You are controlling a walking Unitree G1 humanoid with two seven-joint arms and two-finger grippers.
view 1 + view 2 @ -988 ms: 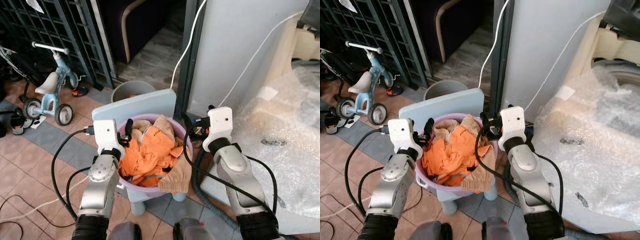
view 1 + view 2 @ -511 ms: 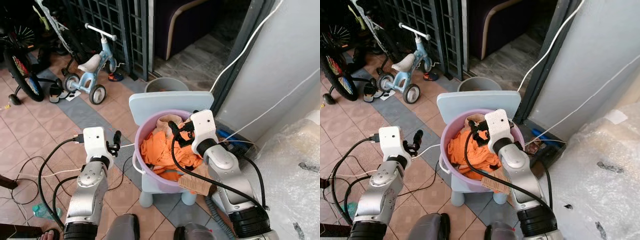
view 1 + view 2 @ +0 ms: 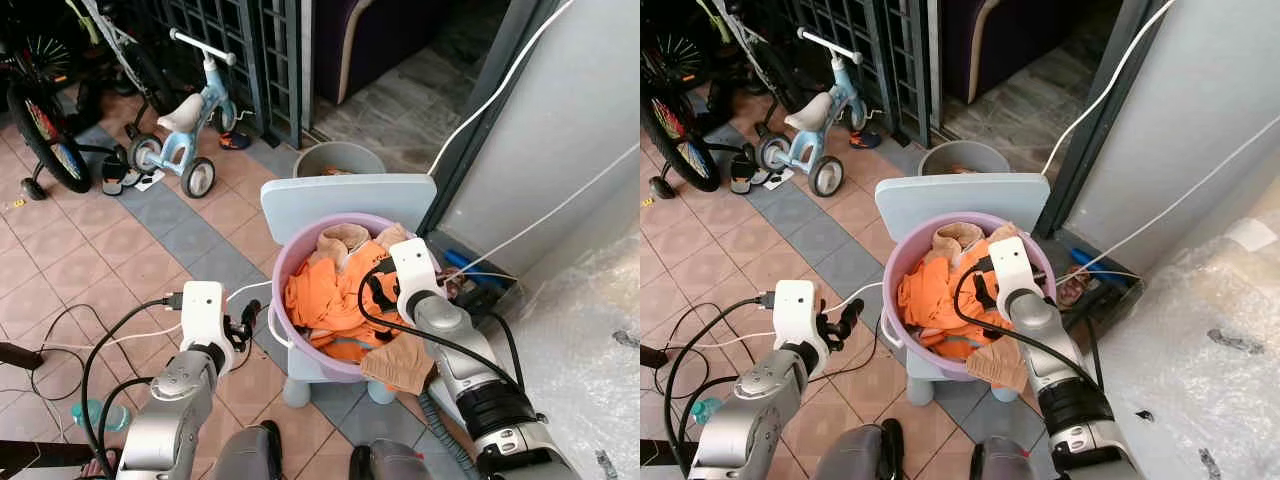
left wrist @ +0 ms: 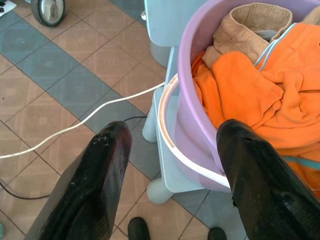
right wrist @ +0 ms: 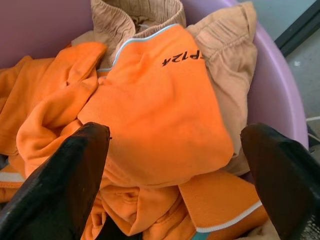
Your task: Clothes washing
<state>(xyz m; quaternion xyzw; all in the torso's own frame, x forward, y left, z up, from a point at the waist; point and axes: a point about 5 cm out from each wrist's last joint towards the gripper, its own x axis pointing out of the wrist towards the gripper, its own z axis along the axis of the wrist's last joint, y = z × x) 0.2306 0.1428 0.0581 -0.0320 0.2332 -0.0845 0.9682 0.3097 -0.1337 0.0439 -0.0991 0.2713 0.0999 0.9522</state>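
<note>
A lilac basin point(image 3: 300, 250) stands on a pale blue plastic chair point(image 3: 345, 195), heaped with orange clothes point(image 3: 320, 295) and tan garments point(image 3: 340, 240). One tan piece point(image 3: 400, 365) hangs over the basin's near right rim. My right gripper point(image 3: 373, 288) is over the right side of the heap; in the right wrist view it point(image 5: 177, 140) is open, wide, with an orange shirt point(image 5: 160, 95) between its fingers point(image 5: 75, 165). My left gripper point(image 3: 243, 326) hovers open just left of the basin, its fingers point(image 4: 105, 165) straddling the basin's rim point(image 4: 167, 115) from a little way off.
A grey bucket point(image 3: 340, 158) sits behind the chair. A child's tricycle point(image 3: 185, 125) and a bicycle wheel point(image 3: 45, 140) stand at the far left by a metal grille. Cables point(image 3: 120, 340) lie on the tiled floor. Bubble wrap point(image 3: 590, 340) covers something at the right.
The camera has swung. My right gripper has come from beside the basin's right rim to over the clothes inside. My left gripper has drawn back from the left rim.
</note>
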